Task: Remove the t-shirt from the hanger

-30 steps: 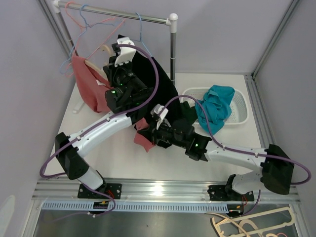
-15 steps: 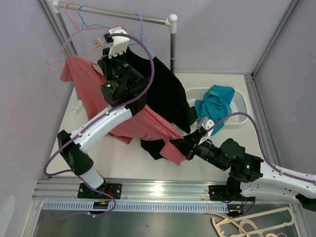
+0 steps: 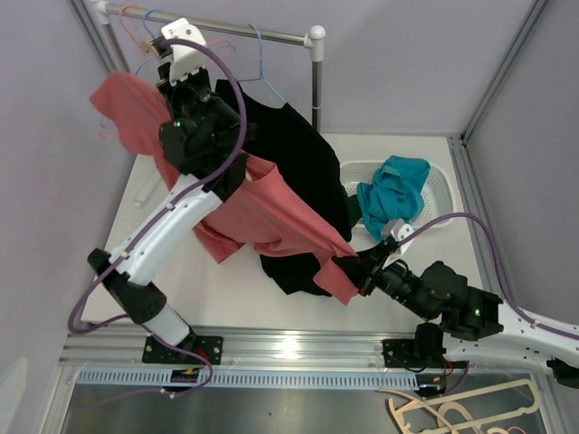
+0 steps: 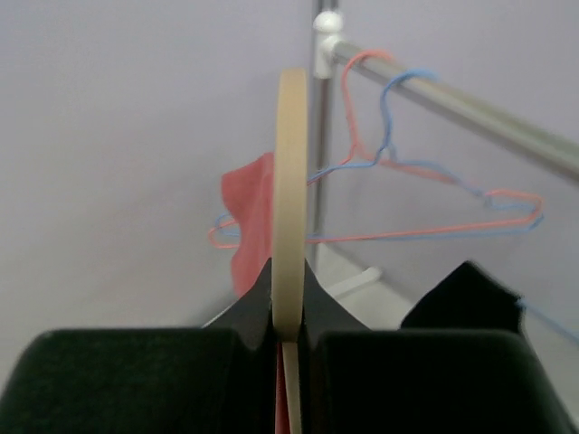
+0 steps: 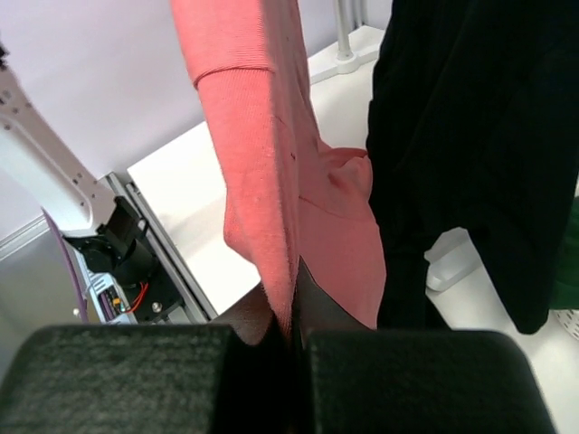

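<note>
A coral-red t-shirt [image 3: 271, 212] hangs stretched between my two grippers. My left gripper [image 4: 289, 312] is shut on the cream wooden hanger [image 4: 289, 181] and holds it high near the rail's left end [image 3: 176, 86]. The shirt's upper part hangs behind that arm. My right gripper [image 3: 360, 273] is shut on the shirt's lower hem [image 5: 289, 298] and holds it low at the front right. In the right wrist view the red cloth [image 5: 262, 163] rises from between the fingers.
A black garment [image 3: 303, 181] hangs from the metal rail [image 3: 244, 34] behind the red shirt. Empty wire hangers [image 4: 425, 194] hang at the rail's left. A white basket [image 3: 434, 194] with a teal cloth [image 3: 393, 194] stands at the right.
My left gripper has lifted the hanger up and left toward the rail. My right gripper has pulled the hem right and toward the front, stretching the shirt out.
</note>
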Action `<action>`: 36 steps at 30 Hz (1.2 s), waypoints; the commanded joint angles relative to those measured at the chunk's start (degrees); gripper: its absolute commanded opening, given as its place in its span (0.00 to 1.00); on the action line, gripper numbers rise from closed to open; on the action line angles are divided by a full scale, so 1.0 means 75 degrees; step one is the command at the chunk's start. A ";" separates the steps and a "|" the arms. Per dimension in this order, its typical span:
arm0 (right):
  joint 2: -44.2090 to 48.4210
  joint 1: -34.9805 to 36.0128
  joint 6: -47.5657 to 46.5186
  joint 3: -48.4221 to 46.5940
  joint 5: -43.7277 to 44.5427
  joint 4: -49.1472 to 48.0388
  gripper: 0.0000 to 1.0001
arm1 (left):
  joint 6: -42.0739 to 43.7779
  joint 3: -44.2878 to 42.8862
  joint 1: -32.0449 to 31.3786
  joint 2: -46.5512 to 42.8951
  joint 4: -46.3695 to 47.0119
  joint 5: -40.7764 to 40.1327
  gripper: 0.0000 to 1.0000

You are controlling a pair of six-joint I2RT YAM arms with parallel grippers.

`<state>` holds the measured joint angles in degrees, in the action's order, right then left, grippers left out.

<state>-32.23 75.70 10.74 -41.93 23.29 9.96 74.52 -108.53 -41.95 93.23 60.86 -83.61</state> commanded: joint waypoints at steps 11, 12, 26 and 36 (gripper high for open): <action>-0.0342 0.0078 0.0723 0.0599 0.1324 0.0722 0.00 | -0.9640 -0.1266 0.0613 -0.1684 -1.1089 0.3645 0.01; -0.0657 0.0078 0.0886 0.0587 0.1429 0.0758 0.00 | -0.9794 -0.1685 0.0613 -0.1696 -1.1555 0.3834 0.01; -0.4044 -0.2358 0.0819 -0.0805 -0.0655 -0.1761 0.00 | -1.2289 -0.0366 -0.0195 -0.4236 -1.4160 0.7560 0.01; -0.6400 -0.2992 0.0267 -0.3572 -0.0402 -0.1539 0.00 | -1.2889 -0.0378 -0.0219 -0.4977 -1.8553 0.8384 0.01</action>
<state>-78.17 54.39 14.02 -64.40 17.32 0.14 -19.16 -111.22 -43.22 55.11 -66.04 -23.22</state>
